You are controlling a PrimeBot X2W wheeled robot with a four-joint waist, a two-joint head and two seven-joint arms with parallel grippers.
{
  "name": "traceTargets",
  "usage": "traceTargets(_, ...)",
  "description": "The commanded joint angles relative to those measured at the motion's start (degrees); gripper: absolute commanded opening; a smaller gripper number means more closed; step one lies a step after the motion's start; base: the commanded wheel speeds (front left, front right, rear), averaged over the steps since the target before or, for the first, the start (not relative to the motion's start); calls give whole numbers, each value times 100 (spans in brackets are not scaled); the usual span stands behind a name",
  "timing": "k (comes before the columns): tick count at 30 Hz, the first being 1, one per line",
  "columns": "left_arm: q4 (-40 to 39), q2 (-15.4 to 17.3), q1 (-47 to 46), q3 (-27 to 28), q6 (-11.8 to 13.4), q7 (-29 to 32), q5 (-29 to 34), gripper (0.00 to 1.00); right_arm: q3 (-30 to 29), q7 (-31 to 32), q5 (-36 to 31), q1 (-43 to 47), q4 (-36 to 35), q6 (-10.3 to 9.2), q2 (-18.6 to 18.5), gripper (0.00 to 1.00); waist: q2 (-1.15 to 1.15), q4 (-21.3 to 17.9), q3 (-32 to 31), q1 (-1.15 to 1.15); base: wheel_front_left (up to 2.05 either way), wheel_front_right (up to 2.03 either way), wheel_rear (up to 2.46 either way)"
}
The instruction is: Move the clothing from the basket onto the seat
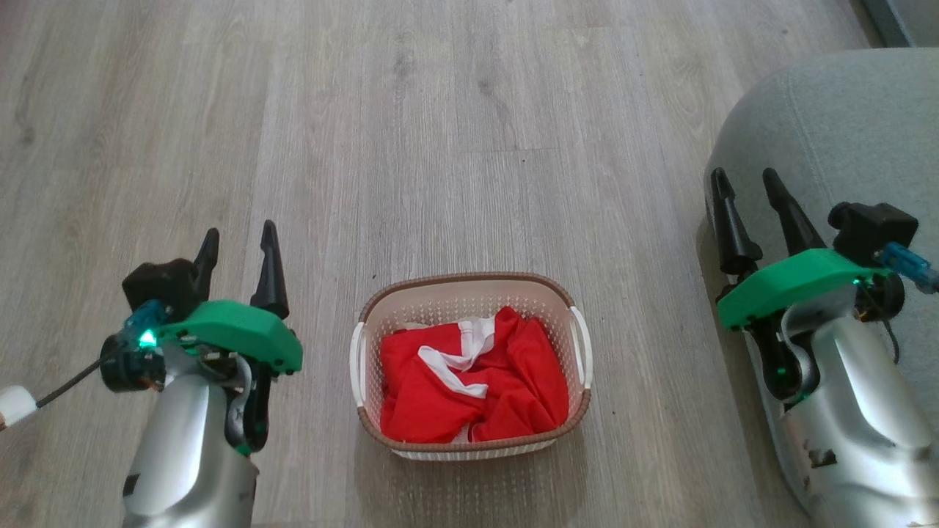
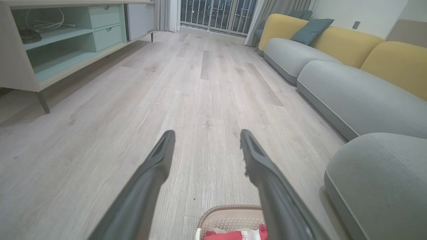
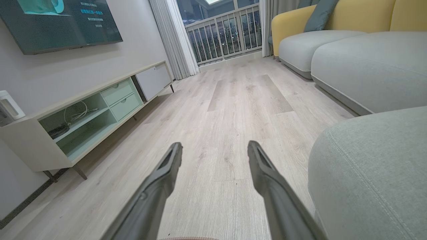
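Bright red clothing [image 1: 469, 385] with white trim bands lies crumpled inside the cream perforated basket [image 1: 469, 283], which stands on the wood floor low in the head view's middle. A strip of the clothing [image 2: 230, 235] and the basket rim [image 2: 227, 209] also peek in at the bottom of the left wrist view. The grey-green seat [image 1: 843, 117] rises at the right. My left gripper [image 1: 238, 238] hovers open to the left of the basket, nothing between its fingers. Open too, my right gripper [image 1: 744, 180] hangs by the seat's rounded edge, to the right of the basket.
Wood floor [image 1: 440, 132] stretches ahead of the basket. A low media cabinet [image 2: 60, 43] lines one side of the room. Grey sofa sections [image 2: 360, 96] with yellow backs line the other. A wall screen [image 3: 63, 23] hangs above the cabinet, and a balcony railing [image 3: 230, 36] closes the far end.
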Motion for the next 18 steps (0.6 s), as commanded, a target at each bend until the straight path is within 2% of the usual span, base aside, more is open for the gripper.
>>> traceTargets(1,-136,92,-369,113,56,-112,207,100,113,-94,-191,-353,-134,-1,-86,100,0,3,3,0,0,0,0)
traceTargets(18,128,104,-688,68,251,-398,1267,100,-78,-381,-1375,-679,110,-1,-198,100,0,-3,130,0,0,0,0)
